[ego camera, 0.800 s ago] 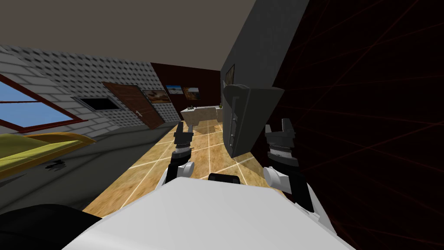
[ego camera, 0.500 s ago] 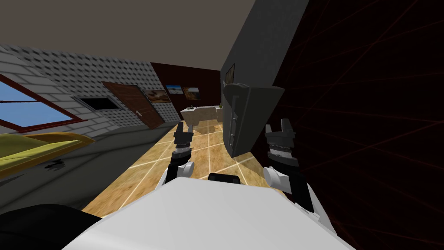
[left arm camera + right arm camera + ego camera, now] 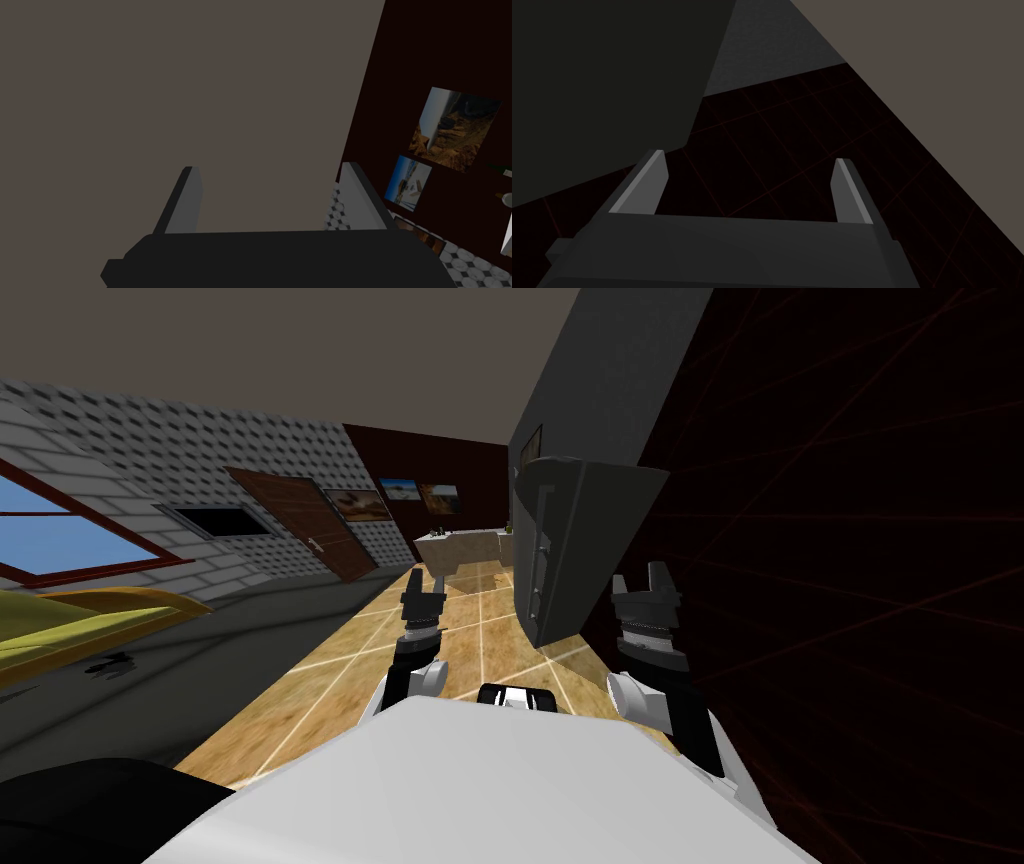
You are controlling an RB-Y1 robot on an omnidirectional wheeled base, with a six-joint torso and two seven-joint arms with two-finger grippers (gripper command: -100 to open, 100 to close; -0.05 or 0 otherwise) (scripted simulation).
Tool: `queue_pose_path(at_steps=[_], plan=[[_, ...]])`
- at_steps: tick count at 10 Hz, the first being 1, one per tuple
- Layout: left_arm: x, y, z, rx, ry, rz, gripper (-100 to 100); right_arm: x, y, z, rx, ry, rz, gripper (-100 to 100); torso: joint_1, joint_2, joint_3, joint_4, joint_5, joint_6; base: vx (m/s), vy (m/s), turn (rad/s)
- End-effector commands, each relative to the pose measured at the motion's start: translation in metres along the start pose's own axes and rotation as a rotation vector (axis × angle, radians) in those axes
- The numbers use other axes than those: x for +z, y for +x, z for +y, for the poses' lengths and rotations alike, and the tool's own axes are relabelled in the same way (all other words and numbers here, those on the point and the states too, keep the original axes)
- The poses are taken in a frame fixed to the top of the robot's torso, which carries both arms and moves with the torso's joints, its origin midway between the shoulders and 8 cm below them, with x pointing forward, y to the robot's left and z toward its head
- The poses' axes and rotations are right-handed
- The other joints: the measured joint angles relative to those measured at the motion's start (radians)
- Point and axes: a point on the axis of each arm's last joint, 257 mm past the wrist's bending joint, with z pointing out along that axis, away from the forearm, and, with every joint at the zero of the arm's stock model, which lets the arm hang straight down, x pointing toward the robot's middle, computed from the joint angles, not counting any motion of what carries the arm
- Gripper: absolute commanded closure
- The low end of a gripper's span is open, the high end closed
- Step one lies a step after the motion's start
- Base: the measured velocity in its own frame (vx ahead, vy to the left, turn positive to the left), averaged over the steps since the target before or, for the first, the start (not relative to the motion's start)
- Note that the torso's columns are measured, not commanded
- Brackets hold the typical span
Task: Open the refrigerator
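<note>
- Refrigerator [image 3: 585,548]: dark grey cabinet, centre-right of the head view, against the dark wall. Its vertical handle [image 3: 541,558] faces the tiled floor [image 3: 330,688].
- Right gripper [image 3: 640,578]: jaws apart, empty, raised just below the cabinet's near corner. Judged to be staged for reaching the handle.
- Left gripper [image 3: 425,583]: jaws apart, empty, held clear over the floor.

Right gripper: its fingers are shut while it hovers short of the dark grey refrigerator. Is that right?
Not quite. The right gripper is open: the right wrist view shows its two fingers standing well apart with nothing between them. It does hover short of the dark grey refrigerator, as the head view shows.
</note>
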Motion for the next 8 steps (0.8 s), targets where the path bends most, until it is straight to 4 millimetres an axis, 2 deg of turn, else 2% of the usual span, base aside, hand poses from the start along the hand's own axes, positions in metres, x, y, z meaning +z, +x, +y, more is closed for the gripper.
queue_pose_path(at_steps=[1,2,4,8], plan=[[0.000,0.000,0.000,0.000,0.000,0.000,0,0.000,0.000,0.000,0.000,0.000,0.000,0,0.000,0.074,-0.148,0.074,0.000,0.000,0.000,0.000,0.000],[0.000,0.000,0.000,0.000,0.000,0.000,0,0.000,0.002,-0.003,-0.021,0.004,0.025,-100,0.000,0.148,-0.295,0.148,0.000,0.000,0.019,0.009,-0.022],[0.000,0.000,0.000,0.000,-0.001,0.000,0,0.000,0.006,-0.011,-0.069,0.012,0.072,-100,0.001,0.190,-0.384,0.190,0.000,0.000,0.029,0.031,-0.033],[0.000,0.000,0.000,0.000,-0.001,0.000,0,0.000,0.009,-0.028,-0.181,0.022,0.168,-100,0.000,0.194,-0.389,0.194,0.000,0.000,0.045,0.048,-0.042]])
